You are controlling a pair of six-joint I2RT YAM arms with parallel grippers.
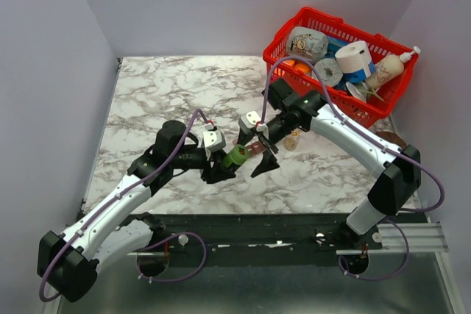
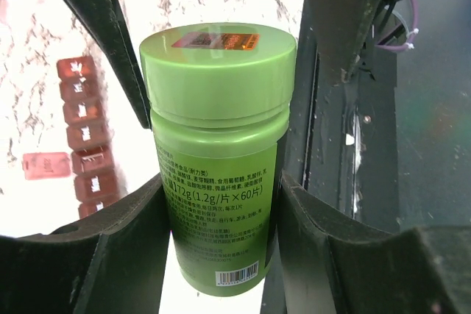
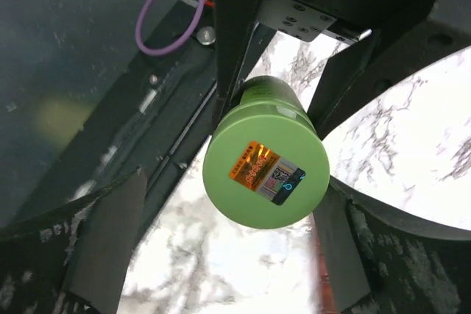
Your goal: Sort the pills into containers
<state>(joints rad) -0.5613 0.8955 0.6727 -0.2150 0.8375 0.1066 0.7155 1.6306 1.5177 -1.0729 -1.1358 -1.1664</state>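
Note:
A green pill bottle [image 1: 237, 156] with its cap on is held above the table's near middle. My left gripper [image 1: 223, 165] is shut on the bottle's body [image 2: 217, 182], a finger pressed on each side. My right gripper [image 1: 257, 154] is open, and its fingers stand either side of the cap [image 3: 265, 174] with a gap. The reddish-brown pill-organiser strip [image 2: 85, 141] lies on the marble below, with one lid open to its left. It is mostly hidden under the grippers in the top view.
A red mesh basket [image 1: 383, 108] full of bottles and tape rolls stands at the back right. A small amber bottle [image 1: 293, 140] stands right of the grippers. The table's dark front rail [image 1: 243, 229] lies just below the bottle.

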